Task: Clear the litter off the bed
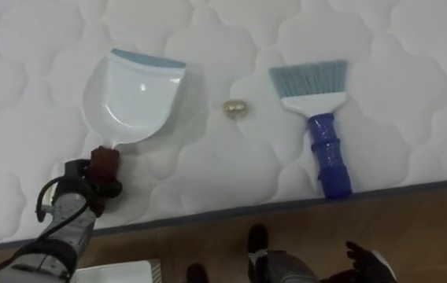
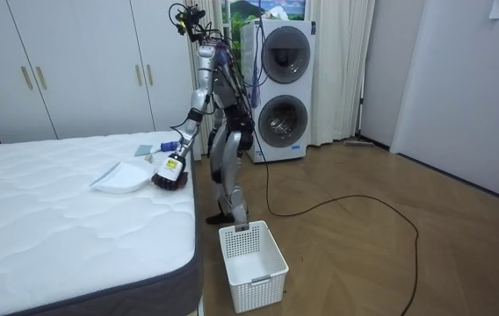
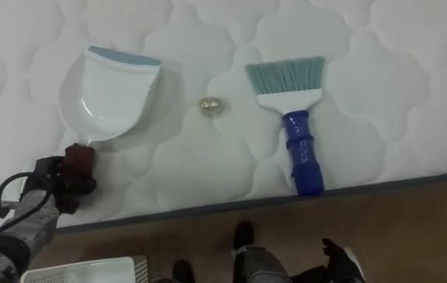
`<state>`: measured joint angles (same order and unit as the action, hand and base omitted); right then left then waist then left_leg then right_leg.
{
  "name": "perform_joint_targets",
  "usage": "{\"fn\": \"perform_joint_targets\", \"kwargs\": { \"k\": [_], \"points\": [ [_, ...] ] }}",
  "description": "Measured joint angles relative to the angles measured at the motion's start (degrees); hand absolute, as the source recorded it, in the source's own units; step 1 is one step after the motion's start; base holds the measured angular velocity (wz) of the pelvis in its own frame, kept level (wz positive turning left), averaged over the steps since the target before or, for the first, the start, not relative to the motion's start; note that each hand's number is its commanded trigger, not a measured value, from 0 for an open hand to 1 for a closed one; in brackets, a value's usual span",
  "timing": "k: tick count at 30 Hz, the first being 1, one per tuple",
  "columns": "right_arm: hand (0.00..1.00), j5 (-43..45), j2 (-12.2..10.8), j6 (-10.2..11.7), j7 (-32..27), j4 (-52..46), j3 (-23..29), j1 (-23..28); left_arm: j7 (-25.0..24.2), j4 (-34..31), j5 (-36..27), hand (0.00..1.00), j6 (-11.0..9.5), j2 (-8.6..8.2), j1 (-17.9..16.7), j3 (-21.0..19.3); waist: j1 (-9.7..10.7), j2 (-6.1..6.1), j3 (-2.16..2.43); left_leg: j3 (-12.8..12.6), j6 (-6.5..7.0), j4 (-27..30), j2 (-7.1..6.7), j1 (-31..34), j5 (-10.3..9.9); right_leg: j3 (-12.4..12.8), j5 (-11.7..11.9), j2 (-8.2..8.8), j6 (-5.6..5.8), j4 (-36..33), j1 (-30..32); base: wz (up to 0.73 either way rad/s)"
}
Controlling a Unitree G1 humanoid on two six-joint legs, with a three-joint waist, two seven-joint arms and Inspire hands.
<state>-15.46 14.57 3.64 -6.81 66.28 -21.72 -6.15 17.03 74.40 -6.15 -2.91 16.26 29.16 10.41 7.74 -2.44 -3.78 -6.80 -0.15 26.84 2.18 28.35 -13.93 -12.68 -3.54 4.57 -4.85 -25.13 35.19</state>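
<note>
We see bright, even indoor light across the white quilted mattress [image 1: 208, 173], with soft shading in its stitched hollows. The white plastic dustpan with a blue lip [image 1: 133, 94] carries a small glare spot and casts a faint shadow to its right. A pale sheen lies on the brown wooden floor [image 2: 364, 246].

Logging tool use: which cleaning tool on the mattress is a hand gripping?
The white plastic dustpan: the left hand grips its dark red handle. The blue-handled brush lies untouched.
</note>
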Motion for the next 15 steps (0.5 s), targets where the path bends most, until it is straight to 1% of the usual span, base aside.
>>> {"fn": "perform_joint_targets", "kwargs": {
  "k": [4,5,10,13,15],
  "points": [
    [0.0,-0.7,-0.01,-0.01,-0.15,-0.01,-0.63,0.02,-1.8,-0.01,-0.57,1.0,0.07,-0.07,0.0,0.02,-0.05,0.09,0.04,-0.48,0.05,0.26,0.03,-0.11,0.0,-0.01,-0.21,0.26,0.08,-0.52,-0.01,0.0],
    [0.0,-1.05,0.0,-0.01,-0.2,-0.01,-0.83,0.02,-2.51,0.05,-0.73,1.0,0.34,-0.08,0.0,0.02,-0.04,0.12,0.06,-0.62,0.1,0.52,0.07,-0.08,0.01,0.0,-0.27,0.29,0.09,-0.66,-0.02,0.0],
    [0.0,-1.51,0.0,-0.01,-0.03,-0.02,-0.78,0.25,-3.84,1.2,-0.51,1.0,0.46,0.03,-0.03,-0.07,-0.12,0.16,0.09,-1.0,0.15,0.66,0.24,-0.09,-0.02,0.03,-0.27,0.26,0.1,-0.55,-0.13,0.0],
    [0.0,-1.57,0.02,0.04,-0.04,-0.03,-0.64,0.4,-3.99,1.16,0.22,1.0,0.43,0.34,-0.01,-0.13,-0.16,0.14,0.1,-1.09,0.2,0.91,0.29,-0.06,-0.08,0.07,-0.25,0.25,0.08,-0.65,-0.08,0.0],
    [0.0,-1.7,0.03,0.05,-0.06,-0.07,-0.61,0.47,-3.89,1.16,2.02,1.0,0.42,0.63,-0.01,-0.12,-0.18,0.1,0.12,-1.1,0.2,0.98,0.33,0.01,-0.08,0.01,-0.2,0.26,0.01,-0.7,-0.09,0.0]
  ]
}}
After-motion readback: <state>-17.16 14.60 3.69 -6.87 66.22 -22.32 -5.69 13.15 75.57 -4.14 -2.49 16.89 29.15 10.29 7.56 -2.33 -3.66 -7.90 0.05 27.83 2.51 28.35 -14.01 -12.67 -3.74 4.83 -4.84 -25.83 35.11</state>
